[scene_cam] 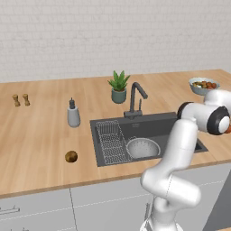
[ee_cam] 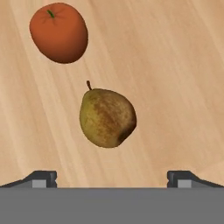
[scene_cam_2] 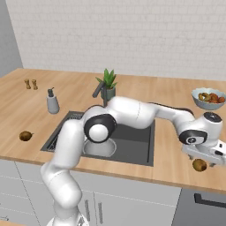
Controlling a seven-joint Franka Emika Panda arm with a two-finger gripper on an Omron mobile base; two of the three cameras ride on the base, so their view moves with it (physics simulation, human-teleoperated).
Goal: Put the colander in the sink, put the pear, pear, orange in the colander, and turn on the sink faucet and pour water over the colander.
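Our fingers [ee_cam: 112,179] spread wide above a pear [ee_cam: 107,118]

We see this pear on the counter [ee_cam: 175,65] beside the orange [ee_cam: 59,33]; the colander [scene_cam: 142,148] sits in the sink [scene_cam: 153,124], another pear [scene_cam: 71,156] left of it.

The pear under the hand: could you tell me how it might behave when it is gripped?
The pear looks rounded and lies on its side on the bare counter, so a nudge would probably roll it. Its smooth, tapering skin may slip between the fingers.

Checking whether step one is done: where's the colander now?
The colander sits inside the sink, in the left base view just right of the wire rack and in front of the faucet.
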